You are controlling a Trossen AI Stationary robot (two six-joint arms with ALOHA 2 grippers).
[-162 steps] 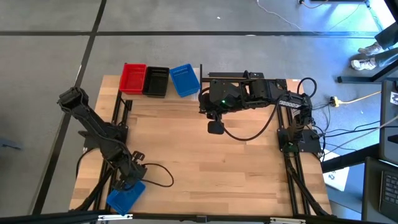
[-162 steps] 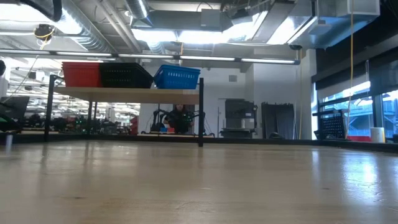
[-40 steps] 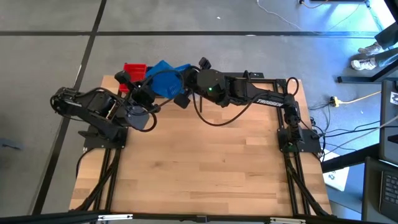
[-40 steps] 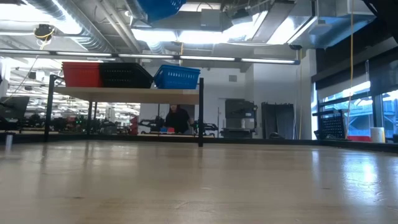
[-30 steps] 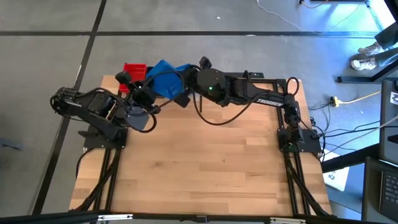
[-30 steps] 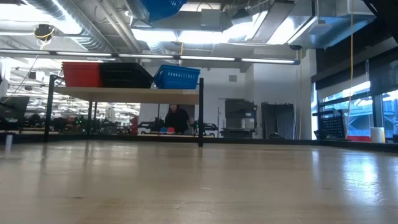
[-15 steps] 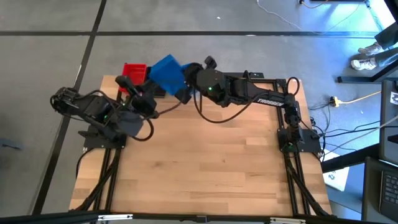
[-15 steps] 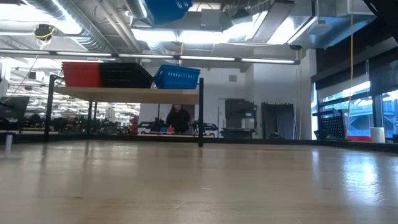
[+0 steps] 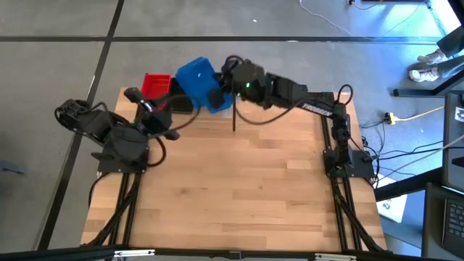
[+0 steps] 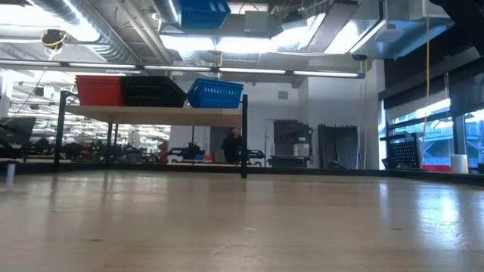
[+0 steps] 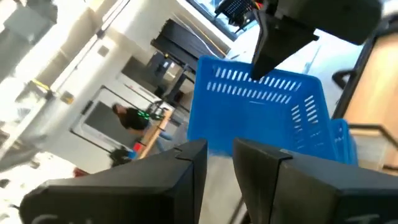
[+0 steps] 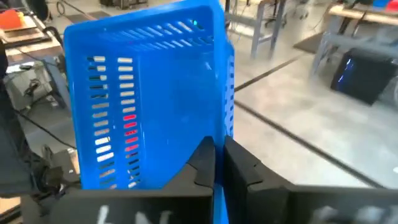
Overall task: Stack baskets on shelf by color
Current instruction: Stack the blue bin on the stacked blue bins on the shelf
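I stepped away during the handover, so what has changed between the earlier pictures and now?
The blue basket went from the left hand, at the table's near left corner, up to the shelf. The left hand let go and pulled back; the right hand now grips the basket's rim above the shelf. The red basket, black basket and other blue basket on the shelf stayed put.
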